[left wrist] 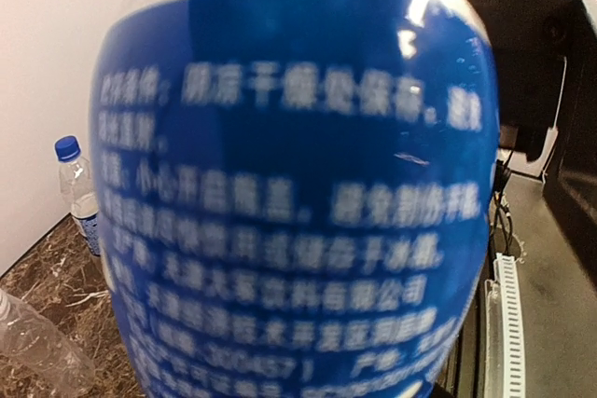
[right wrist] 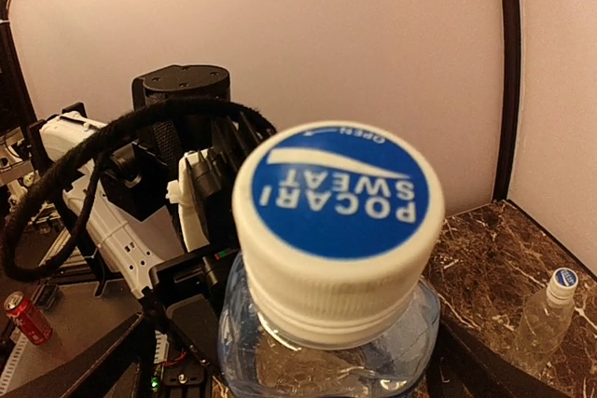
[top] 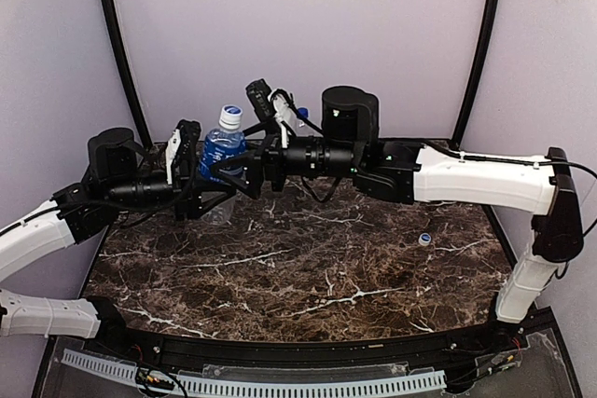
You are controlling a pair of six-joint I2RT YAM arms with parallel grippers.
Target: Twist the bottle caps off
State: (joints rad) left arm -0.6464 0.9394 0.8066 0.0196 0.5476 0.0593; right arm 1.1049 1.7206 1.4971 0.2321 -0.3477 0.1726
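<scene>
Near the counter's far-left corner, the left gripper point(top: 191, 163) clamps a blue-labelled bottle point(top: 222, 151), its cap point(right wrist: 338, 230) screwed on. The right gripper point(top: 252, 148) is alongside, wide open. A loose cap point(top: 424, 240) lies near the right edge.

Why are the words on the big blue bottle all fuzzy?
Left wrist view: the blue label sits very close to the lens, so its print blurs and bulges. Right wrist view: the cap is sharp, the wall behind soft.

The bottle point(top: 222, 151) is clear plastic with a glossy blue label point(left wrist: 298, 184); its white plastic cap point(right wrist: 338, 230) looks matt; the surface point(top: 308, 267) resembles polished marble.
</scene>
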